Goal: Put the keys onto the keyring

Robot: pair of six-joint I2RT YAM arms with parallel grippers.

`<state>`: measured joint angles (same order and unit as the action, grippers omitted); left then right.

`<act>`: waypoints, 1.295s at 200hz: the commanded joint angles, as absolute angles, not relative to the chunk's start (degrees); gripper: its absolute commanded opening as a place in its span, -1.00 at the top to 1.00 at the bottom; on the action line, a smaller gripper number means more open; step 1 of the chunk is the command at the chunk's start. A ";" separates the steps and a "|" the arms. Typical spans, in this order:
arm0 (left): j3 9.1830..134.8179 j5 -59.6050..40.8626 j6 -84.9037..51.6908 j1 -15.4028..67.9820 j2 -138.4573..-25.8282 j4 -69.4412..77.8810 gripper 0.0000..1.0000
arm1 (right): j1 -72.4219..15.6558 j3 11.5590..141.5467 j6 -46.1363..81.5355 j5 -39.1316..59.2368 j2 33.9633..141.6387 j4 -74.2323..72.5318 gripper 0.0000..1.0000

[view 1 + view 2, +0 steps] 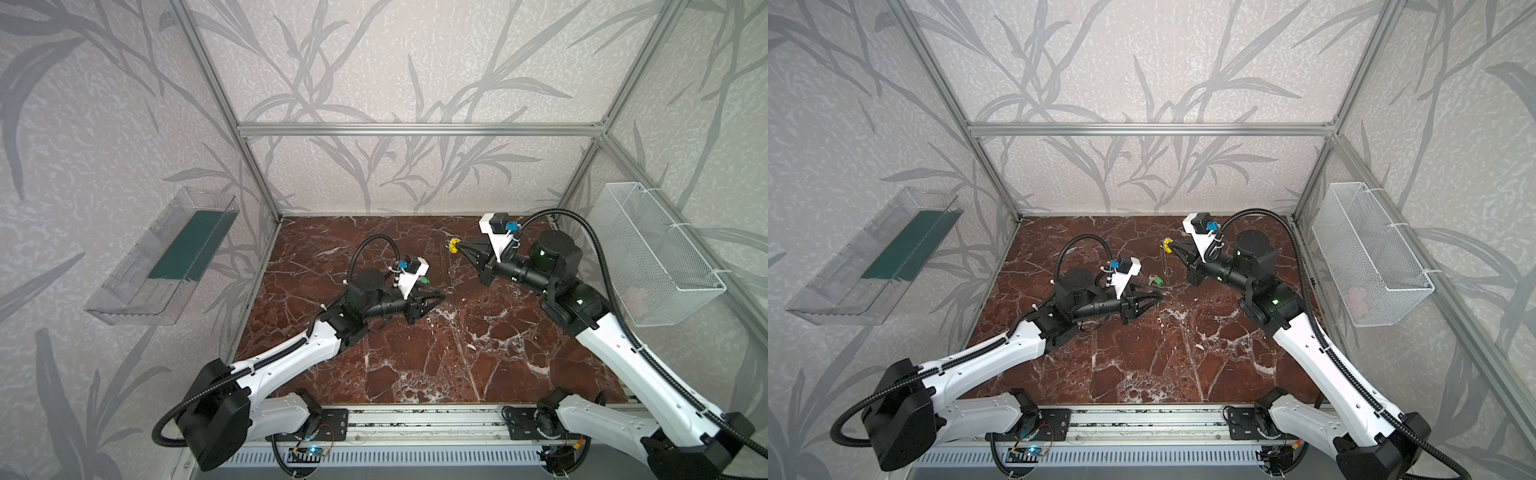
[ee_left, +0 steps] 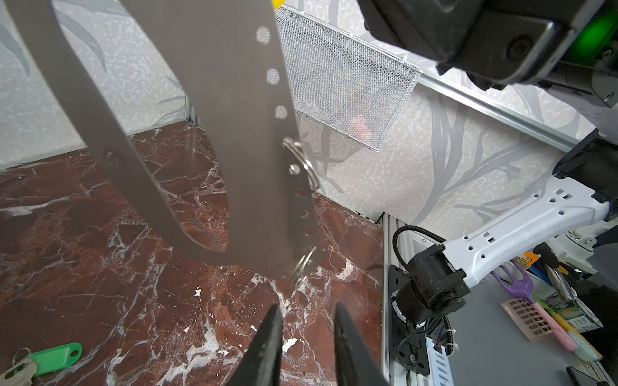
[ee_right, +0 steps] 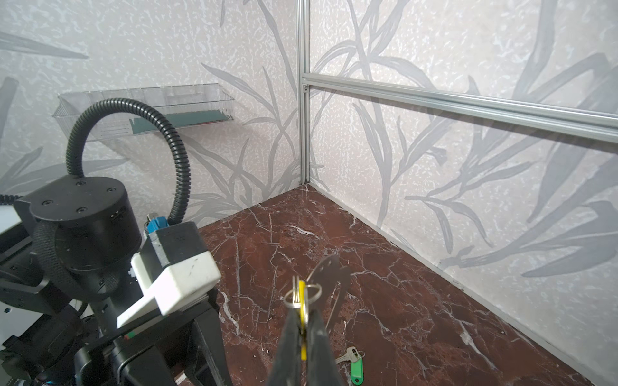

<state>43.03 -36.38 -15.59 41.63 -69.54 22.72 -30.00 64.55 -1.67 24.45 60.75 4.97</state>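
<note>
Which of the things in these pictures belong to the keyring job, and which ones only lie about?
Job: keyring plate, yellow tag in the right gripper, green-tagged key on the table, left gripper.
Lying about: wire basket, clear wall tray.

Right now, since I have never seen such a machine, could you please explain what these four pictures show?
This is a robot with two arms on a table. Each arm ends in a two-finger gripper. Two pictures look down on the whole scene from above. The other two come from a small camera on each wrist.

The right gripper is shut on a yellow tag. The grey metal keyring plate hangs under it, apparently by a wire ring. The left gripper is open and holds nothing; it is near the plate's lower end.

A key with a green tag lies on the red marble table. A clear tray and a wire basket hang on the side walls.
</note>
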 commanded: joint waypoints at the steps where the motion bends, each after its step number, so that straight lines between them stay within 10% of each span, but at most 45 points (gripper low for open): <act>1: 45.09 -37.44 -15.50 41.95 -69.87 23.38 0.41 | -29.93 66.41 -1.28 24.64 60.12 2.54 1.00; 259: 47.83 -37.53 -15.51 42.20 -73.18 25.95 0.56 | -29.99 66.10 -0.97 25.14 60.21 1.98 1.00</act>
